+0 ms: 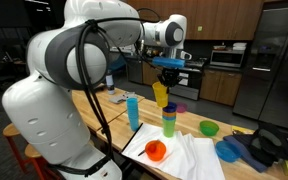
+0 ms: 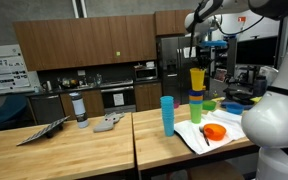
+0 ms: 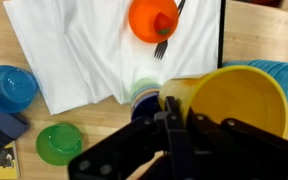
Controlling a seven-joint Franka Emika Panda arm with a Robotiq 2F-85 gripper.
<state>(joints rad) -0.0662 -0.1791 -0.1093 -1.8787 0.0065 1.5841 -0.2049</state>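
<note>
**A:** What is the end effector [image 1: 165, 76] doing?

**B:** It is clenching its fingers on the rim of one yellow plastic cup [image 1: 160, 94] and is holding it upright, mouth up.

**A:** Where is that cup hanging?

**B:** It is hanging a little to one side of the top of one stack of coloured plastic cups [image 1: 169, 122] that is standing on the wooden bench [image 2: 84, 150]. I cannot tell whether the cup's base is touching the top of the stack. The stacked cups are showing too small for a sure count.

**A:** Is anything standing beside the stack?

**B:** One tall stack of blue plastic cups [image 2: 167, 115] is standing alone, near it but apart.

**A:** And what is lying around them?

**B:** One white cloth [image 3: 74, 50] is lying spread on the bench. It is carrying one round orange bowl [image 3: 154, 18], and one dark fork [image 3: 164, 42] is lying beside that bowl. Off the cloth, one green bowl [image 3: 59, 143] and one blue bowl [image 3: 11, 85] are sitting on the bare wood, near each other.
</note>
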